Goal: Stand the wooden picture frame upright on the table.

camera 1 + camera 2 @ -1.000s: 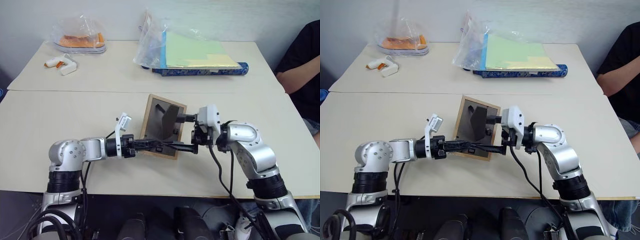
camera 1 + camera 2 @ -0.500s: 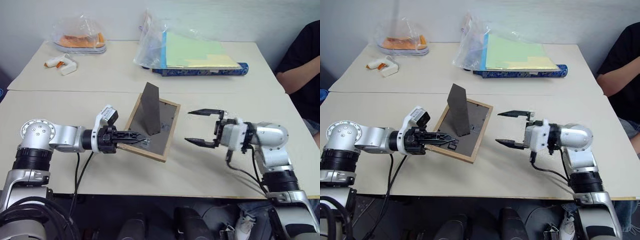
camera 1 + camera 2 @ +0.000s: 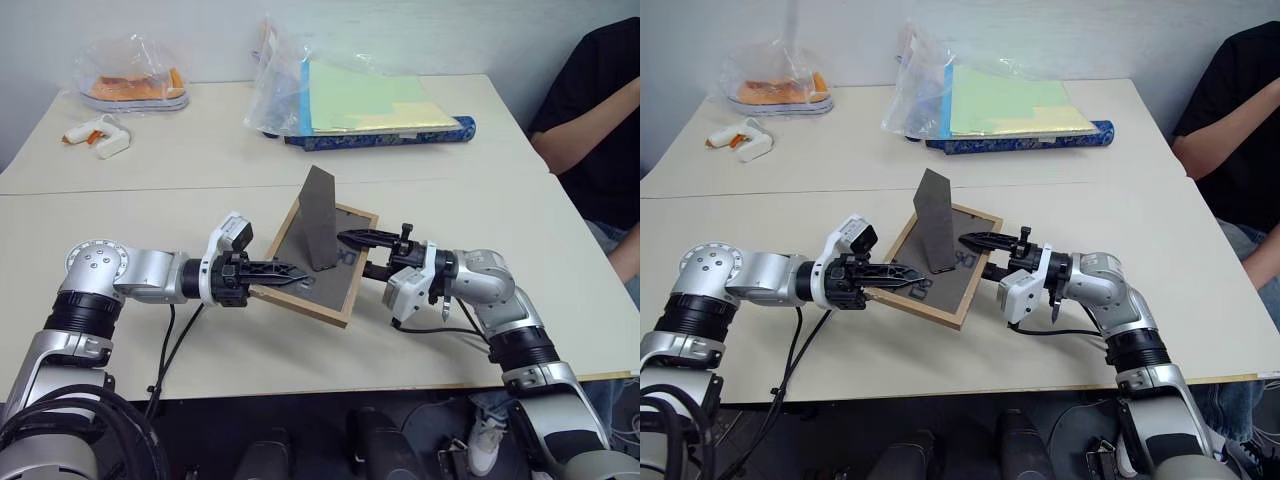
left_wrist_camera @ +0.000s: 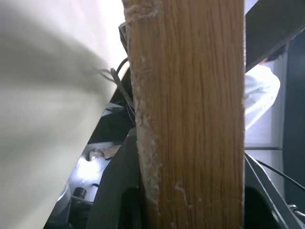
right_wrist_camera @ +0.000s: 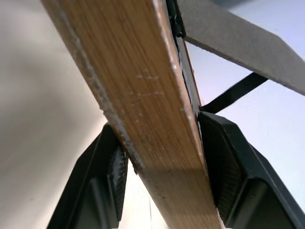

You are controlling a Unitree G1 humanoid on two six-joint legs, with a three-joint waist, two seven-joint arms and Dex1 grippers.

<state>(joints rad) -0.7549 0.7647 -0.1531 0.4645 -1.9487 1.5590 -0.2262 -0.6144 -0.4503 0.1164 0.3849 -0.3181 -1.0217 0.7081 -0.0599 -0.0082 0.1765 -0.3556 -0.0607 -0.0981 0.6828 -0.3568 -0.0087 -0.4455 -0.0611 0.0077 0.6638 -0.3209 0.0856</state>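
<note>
The left gripper [image 3: 283,274] pinches the near-left edge of the wooden picture frame [image 3: 318,278]. The right gripper [image 3: 362,253] straddles the opposite edge, its fingers still open and closing around the wood. Between them the frame sits back-up, tilted, low over the table [image 3: 150,205], hinged stand [image 3: 320,218] raised. Its long axis runs away from the robot.

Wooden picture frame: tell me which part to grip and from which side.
Grip the wooden picture frame by its thin light-wood rails, one claw per side. It lies tilted, back up, with the stand raised mid-panel, so the centre is blocked. The left claw and right claw already straddle opposite edges, probably the best hold.
</note>
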